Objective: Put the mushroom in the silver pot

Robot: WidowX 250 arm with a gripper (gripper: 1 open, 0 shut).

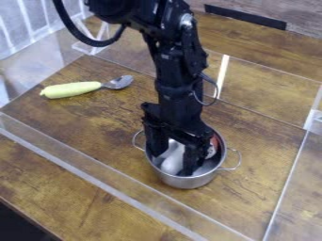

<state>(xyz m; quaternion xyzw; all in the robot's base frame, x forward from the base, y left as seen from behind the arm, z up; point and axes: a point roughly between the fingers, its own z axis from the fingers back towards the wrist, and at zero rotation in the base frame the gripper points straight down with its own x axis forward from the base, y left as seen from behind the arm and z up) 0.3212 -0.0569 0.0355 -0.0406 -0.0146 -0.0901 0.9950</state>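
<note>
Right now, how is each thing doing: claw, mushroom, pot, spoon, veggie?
claw: open, down in the pot
mushroom: in the pot
pot: upright, no lid
spoon: lying on the table
veggie: lying on its side

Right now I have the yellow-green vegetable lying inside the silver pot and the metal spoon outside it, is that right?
Not quite: the camera view shows the yellow-green vegetable outside the silver pot, on the table. The metal spoon is outside it, as you said.
</note>
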